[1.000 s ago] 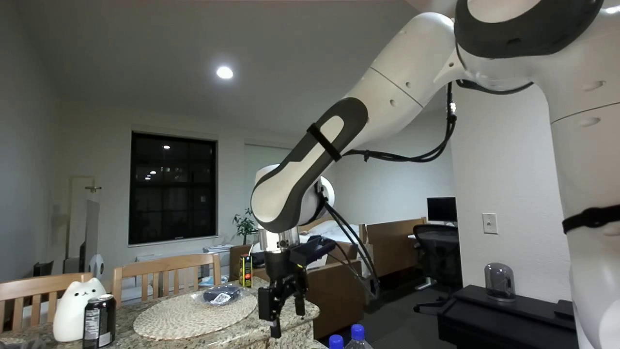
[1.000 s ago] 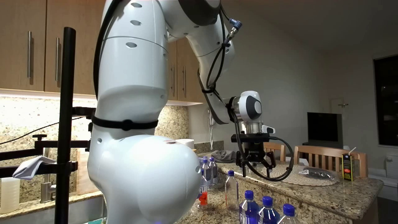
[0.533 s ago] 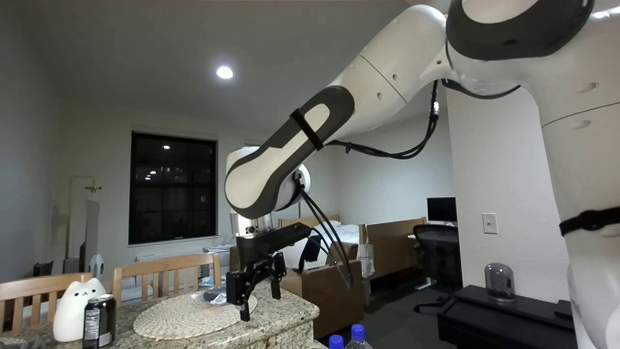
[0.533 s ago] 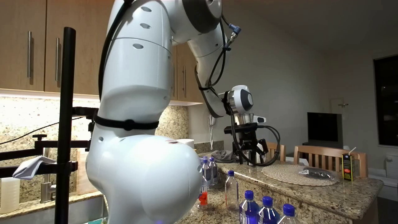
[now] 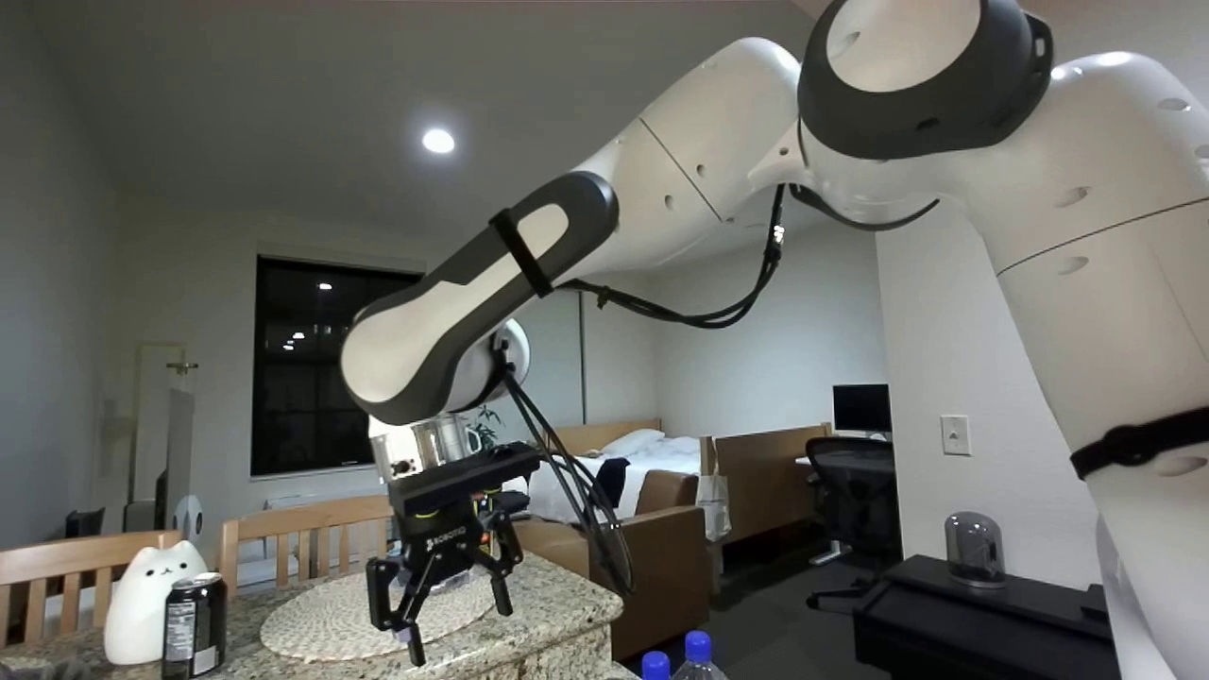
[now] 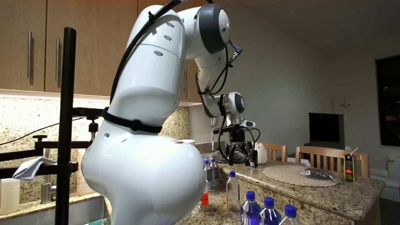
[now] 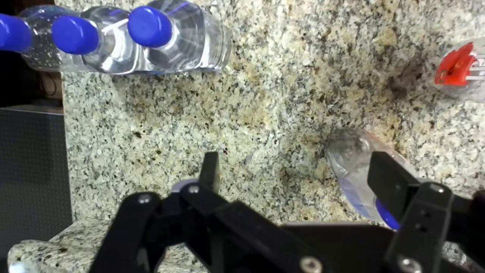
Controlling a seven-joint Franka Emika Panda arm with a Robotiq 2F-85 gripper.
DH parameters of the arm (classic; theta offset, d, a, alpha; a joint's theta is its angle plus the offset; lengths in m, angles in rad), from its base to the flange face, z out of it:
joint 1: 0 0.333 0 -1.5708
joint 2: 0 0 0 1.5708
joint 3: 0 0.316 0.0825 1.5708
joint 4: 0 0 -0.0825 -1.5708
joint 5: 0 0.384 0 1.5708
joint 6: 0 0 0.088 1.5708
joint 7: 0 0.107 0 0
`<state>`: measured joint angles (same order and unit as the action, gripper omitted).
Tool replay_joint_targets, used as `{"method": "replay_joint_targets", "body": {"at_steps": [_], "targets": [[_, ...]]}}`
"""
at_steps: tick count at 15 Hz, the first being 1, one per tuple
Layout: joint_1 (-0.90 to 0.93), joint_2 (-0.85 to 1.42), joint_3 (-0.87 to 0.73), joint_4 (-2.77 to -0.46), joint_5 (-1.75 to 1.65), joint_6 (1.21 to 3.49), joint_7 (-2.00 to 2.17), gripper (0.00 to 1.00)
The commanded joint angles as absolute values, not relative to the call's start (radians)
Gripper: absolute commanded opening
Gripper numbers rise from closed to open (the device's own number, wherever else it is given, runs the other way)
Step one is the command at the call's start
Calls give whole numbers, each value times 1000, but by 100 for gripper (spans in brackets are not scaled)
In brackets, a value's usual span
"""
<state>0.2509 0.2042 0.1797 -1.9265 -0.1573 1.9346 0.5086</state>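
Where a metal tap (image 6: 48, 193) rises, well left of the lone clear bottle (image 6: 232, 190) in an exterior view, a frosted cylinder (image 6: 10, 195) stands with contents I cannot make out. Closer on that same side of the lone clear bottle comes a bottle with a red patch (image 6: 204, 199), with labelled bottles (image 6: 214, 173) under blue caps just behind. The lone clear bottle itself stands upright on the lower stone counter (image 6: 218, 215), blue cap on; whether liquid fills it is hard to tell. Above it hangs the gripper (image 7: 294, 167), fingers spread wide with stone showing between them; in the wrist view one finger hides part of this bottle near the cap. To the bottle's right stand three blue-capped bottles (image 6: 270, 214) in a row, see-through, their fill levels unclear. Behind it, on the raised counter (image 6: 359, 193), are a black can (image 5: 195, 625) and a white cat-shaped figure (image 6: 262, 153). Farther right of it lies a round woven mat (image 6: 282, 175) bearing a clear plastic pack (image 6: 322, 174) with something dark inside, then a yellow-and-black carton (image 6: 349, 168) with a white straw in its top.
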Motion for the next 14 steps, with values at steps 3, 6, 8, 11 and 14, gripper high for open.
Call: {"method": "replay_joint_targets", "body": {"at_steps": [3,6,8,11,14], "targets": [[259,195,165,-1937,-153,1945,542,100],[287,207,158,-1939,-185,2037,748,100],[308,224,157,-1934,-208,2092,880,100],[343,274,153,-1897,-227,2069,1091,100],[351,314,147,-1877,-192,2065,1243,100]]}}
